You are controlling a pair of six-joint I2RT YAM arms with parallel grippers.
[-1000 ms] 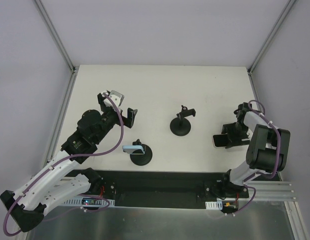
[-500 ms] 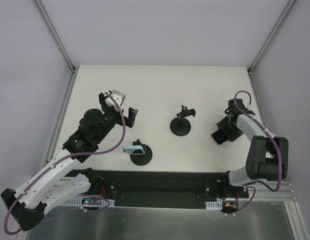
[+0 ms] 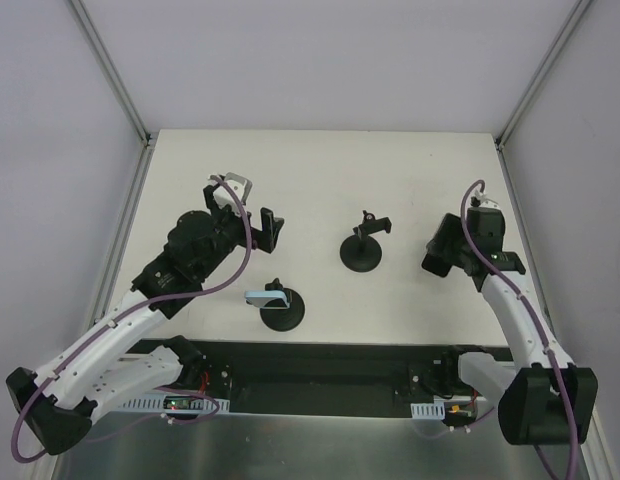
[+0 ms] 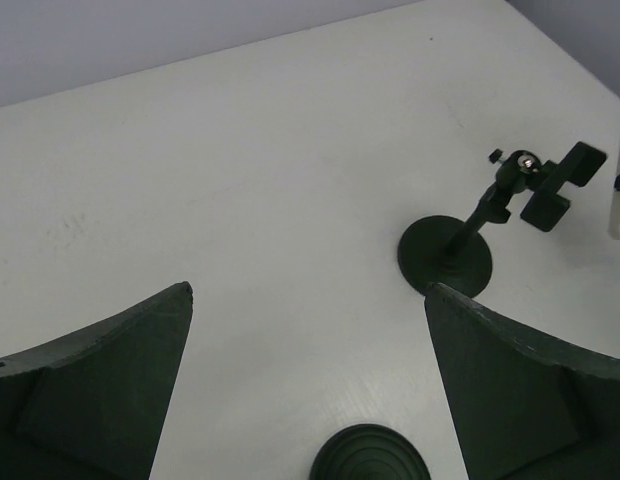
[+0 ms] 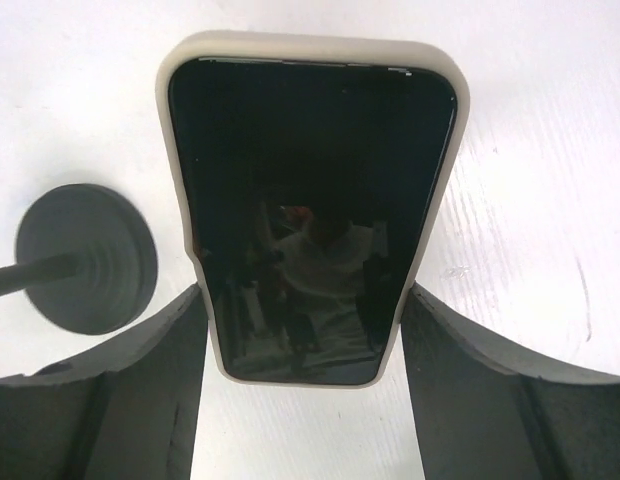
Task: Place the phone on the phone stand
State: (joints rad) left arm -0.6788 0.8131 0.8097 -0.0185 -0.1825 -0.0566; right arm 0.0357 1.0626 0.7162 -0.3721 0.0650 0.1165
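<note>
Within the right pincer (image 5: 302,300) sits the phone (image 5: 310,180), apparently pinched; the left pincer (image 4: 308,370) spreads wide.

no readable text, no labels, no numbers visible

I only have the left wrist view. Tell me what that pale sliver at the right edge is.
Observer: A phone in a beige case; the right wrist view shows it clamped by the right tool.
Operator: Report on the near stand at my bottom edge.
Observer: The top view shows it carrying a light blue phone.
Operator: Place the right tool against the empty stand.
Observer: From above, it sits to that stand's right, apart from it.
</note>
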